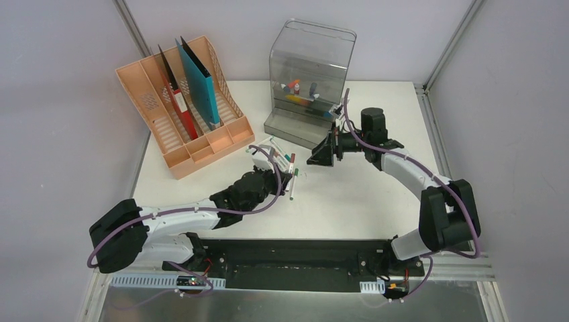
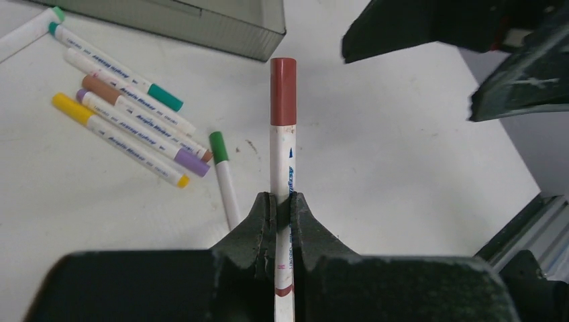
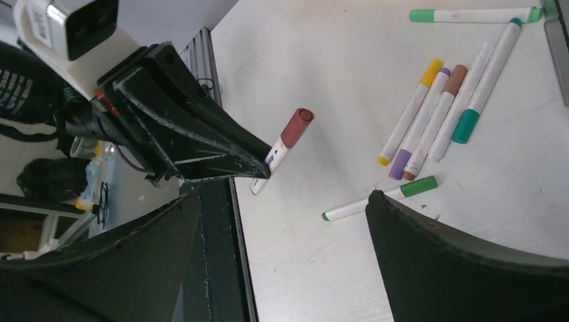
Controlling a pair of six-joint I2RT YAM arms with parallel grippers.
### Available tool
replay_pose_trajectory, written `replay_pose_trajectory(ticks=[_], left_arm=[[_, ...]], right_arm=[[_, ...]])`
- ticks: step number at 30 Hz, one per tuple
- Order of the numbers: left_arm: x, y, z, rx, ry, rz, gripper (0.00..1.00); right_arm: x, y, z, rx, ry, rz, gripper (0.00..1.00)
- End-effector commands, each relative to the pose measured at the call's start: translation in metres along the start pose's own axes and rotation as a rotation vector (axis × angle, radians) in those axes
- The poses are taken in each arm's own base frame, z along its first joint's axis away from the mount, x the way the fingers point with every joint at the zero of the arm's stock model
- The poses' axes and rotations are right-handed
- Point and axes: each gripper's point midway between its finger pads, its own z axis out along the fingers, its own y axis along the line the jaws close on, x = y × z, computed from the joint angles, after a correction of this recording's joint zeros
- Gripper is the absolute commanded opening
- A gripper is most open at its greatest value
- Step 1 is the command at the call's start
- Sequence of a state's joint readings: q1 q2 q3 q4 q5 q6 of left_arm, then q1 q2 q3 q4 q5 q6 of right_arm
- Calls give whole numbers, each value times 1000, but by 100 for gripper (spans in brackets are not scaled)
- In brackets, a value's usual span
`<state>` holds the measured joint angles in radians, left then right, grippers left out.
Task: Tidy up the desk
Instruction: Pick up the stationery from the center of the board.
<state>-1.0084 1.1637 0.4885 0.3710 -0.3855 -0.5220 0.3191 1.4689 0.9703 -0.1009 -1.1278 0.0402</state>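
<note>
Left wrist shows my left gripper (image 2: 282, 202) clamped on a brown-capped marker (image 2: 282, 127), while my right gripper (image 3: 283, 198) stands wide apart.

Plain pale grey wall panels (image 1: 60, 100) meet at aluminium corner posts (image 1: 133, 28).

My black left end effector (image 2: 282, 202) holds a white marker (image 2: 282, 144) with a brick-red cap; the bench (image 2: 402, 174) is plain white.
</note>
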Motion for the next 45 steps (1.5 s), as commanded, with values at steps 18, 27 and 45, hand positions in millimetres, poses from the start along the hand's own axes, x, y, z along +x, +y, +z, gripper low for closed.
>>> replay_pose_trajectory(ticks=[18, 27, 45], left_arm=[[-32, -45, 22, 113, -116, -275, 0], [-32, -43, 22, 109, -118, -277, 0], [-12, -35, 5, 126, 23, 28, 72]], right_arm=[[-22, -8, 54, 3, -142, 327, 88], [-17, -9, 62, -21, -108, 357, 33], [-5, -15, 60, 17, -3, 220, 0]])
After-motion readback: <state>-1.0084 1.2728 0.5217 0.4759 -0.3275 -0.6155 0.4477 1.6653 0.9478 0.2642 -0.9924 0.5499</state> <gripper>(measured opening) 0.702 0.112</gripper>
